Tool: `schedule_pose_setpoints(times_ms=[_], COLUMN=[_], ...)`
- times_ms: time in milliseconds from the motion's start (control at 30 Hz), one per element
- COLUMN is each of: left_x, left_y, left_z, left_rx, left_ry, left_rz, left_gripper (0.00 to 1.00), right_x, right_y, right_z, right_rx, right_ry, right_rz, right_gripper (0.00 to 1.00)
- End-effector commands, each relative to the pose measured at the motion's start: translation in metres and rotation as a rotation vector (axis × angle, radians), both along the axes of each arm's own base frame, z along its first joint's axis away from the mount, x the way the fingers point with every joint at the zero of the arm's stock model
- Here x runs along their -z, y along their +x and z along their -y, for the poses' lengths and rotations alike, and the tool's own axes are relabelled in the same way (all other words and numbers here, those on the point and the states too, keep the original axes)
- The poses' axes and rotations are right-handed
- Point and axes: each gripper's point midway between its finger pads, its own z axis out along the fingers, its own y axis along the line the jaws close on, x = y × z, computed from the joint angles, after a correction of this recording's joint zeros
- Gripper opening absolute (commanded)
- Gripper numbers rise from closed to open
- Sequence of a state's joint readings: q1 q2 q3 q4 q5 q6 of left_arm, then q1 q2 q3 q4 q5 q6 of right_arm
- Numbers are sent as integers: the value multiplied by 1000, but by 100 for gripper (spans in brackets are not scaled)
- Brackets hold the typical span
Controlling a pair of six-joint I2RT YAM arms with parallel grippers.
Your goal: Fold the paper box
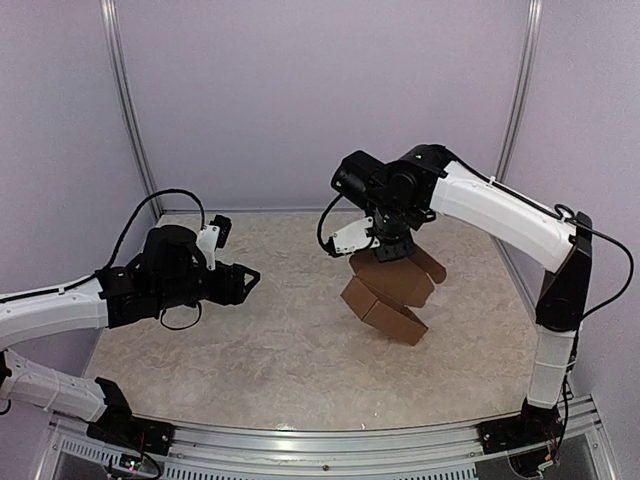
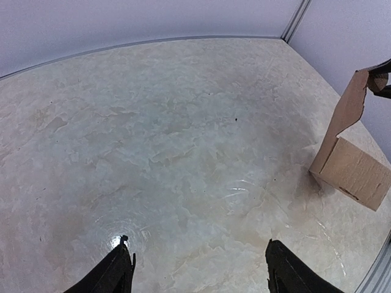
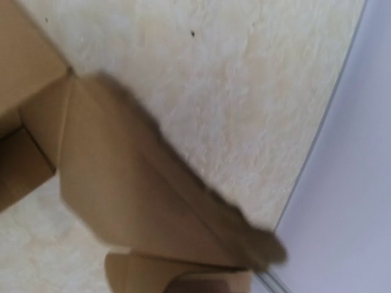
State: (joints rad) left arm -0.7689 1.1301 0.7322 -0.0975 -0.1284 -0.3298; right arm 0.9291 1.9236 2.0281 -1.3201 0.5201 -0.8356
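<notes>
paper box [image 1: 392,296] is half-folded, tilted above the table [image 1: 250,370] right of center & a bit toward the far side, w/ one flap [image 2: 346,113] sticking up toward the right gripper [image 1: 385,250], which hangs directly over it. Can't tell if that gripper is actually pinching the flap or not, bc its wrist cam is just blurry cardboard. left gripper [image 1: 248,283] hovers over the left side, well apart from the box, fingers [image 2: 116,271] spread wide w/ nothing btw them.
</notes>
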Motion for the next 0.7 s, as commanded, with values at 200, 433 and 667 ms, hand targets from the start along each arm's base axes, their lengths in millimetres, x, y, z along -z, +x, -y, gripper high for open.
schedule_pose_setpoints(times_ms=[200,433,667], left_x=[7,6,9], left_y=[-2,-1,3], left_z=[-6,-1,2], left_rx=[-10,0,-1], left_ry=[1,-7,3], left_rz=[-6,-6,-11], left_gripper=[73,73,72], right_x=[-18,-40,-84], right_y=[-23,-33,-39], right_z=[-4,-16,-14], right_rx=[-13,-4,61], right_ry=[26,191,540], right_rz=[-30,-9,74], right_gripper=[29,39,54])
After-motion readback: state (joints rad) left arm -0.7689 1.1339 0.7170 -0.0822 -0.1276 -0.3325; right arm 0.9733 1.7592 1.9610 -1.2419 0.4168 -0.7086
